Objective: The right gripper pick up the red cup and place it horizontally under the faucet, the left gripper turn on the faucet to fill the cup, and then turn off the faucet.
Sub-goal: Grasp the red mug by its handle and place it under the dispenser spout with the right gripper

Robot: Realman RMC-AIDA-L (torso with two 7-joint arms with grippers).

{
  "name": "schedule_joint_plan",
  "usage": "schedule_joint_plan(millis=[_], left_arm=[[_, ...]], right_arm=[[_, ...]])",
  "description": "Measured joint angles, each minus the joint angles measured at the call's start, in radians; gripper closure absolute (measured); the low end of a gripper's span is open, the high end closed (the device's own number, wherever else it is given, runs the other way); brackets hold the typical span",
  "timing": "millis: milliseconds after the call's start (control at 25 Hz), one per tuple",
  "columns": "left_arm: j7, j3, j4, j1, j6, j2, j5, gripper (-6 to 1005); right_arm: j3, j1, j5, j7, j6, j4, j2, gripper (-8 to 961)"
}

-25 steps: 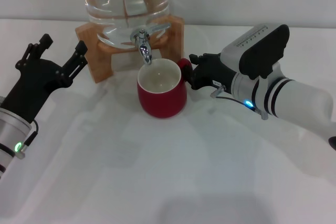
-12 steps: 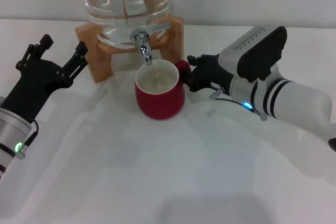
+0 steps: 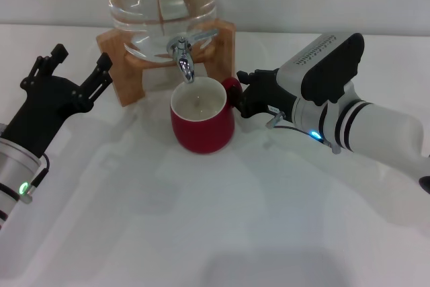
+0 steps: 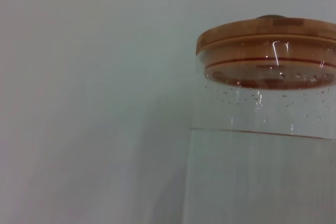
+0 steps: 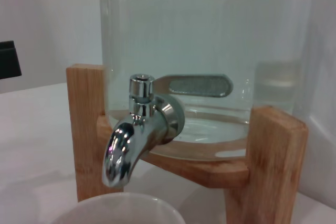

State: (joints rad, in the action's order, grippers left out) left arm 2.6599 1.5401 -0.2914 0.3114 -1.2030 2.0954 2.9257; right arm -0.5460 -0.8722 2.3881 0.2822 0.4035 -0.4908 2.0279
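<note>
While gripping the red cup (image 3: pixel 201 122) handle, right pincer (image 3: pixel 243 95) is positioning it below faucet (image 3: pixel 183 58); left pincer (image 3: pixel 72 72), open, next works lever.

Open path from left gripper (image 3: pixel 67 72) to faucet (image 3: pixel 183 58)

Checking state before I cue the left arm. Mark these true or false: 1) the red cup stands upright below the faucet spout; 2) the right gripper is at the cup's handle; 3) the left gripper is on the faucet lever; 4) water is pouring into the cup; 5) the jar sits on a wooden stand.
1) True: the red cup stands upright under the faucet.
2) True: the right gripper is at the handle.
3) False: the left gripper hangs open, well clear of the lever.
4) False: no stream shows.
5) True: the water jar sits on a wooden stand.
</note>
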Motion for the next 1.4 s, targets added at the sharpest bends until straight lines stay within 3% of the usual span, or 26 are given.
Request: schedule_joint_plan(millis=[320,760,1400], left_arm=[[0.0,0.0,0.0,0.0,0.001,0.0,0.001,119],[0.0,0.0,0.0,0.0,-0.003,0.0,0.001,119],[0.0,0.0,0.0,0.0,-0.004,0.0,0.001,119]], right_arm=[[0.0,-0.001,0.001,0.0,0.0,0.002,0.0,652],[-0.001,0.004,0.0,0.003,-0.001,0.003,0.0,577],[0.007,0.015,0.0,0.0,0.0,-0.001,0.0,582]])
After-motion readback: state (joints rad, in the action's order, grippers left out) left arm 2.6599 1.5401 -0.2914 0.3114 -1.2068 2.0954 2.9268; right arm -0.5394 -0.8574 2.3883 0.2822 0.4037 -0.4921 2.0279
